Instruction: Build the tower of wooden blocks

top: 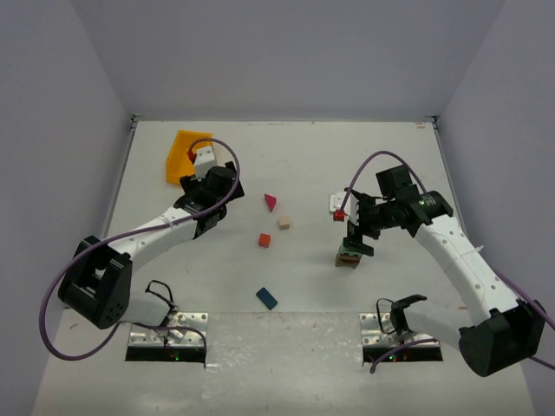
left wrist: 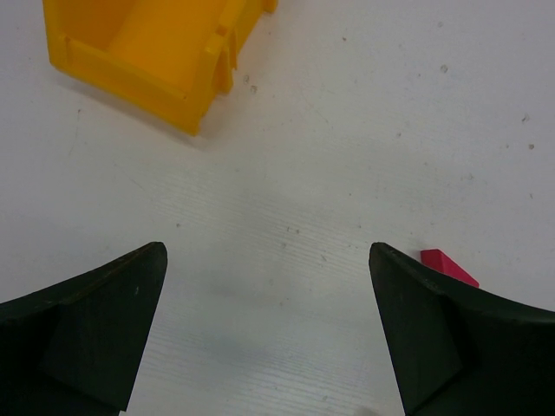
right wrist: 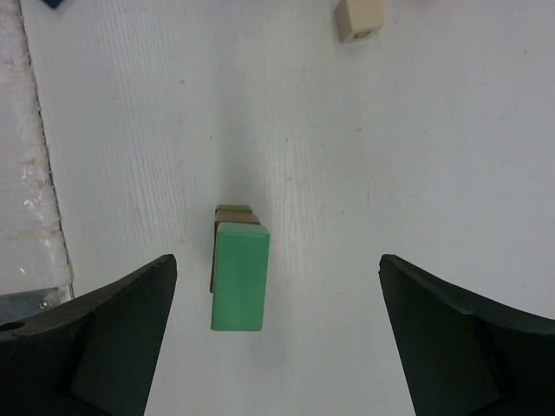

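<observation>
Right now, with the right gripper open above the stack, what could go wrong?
1. The green block looks slightly offset from the brown block under it, so another piece may tip the tower.
2. The right gripper hangs open above the tower; a sideways move while lowering could knock it over.

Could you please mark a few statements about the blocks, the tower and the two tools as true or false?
1. The right tool stands open, gripping nothing, and the top piece of the tower is green. True.
2. The magenta prism caps the tower. False: it lies on the table, apart from it.
3. The left tool is shut on a block. False: it is open and empty, near the yellow bin.
4. The blue brick lies loose on the table. True.
5. The cream cube sits in the yellow bin. False: it is on the table.
</observation>
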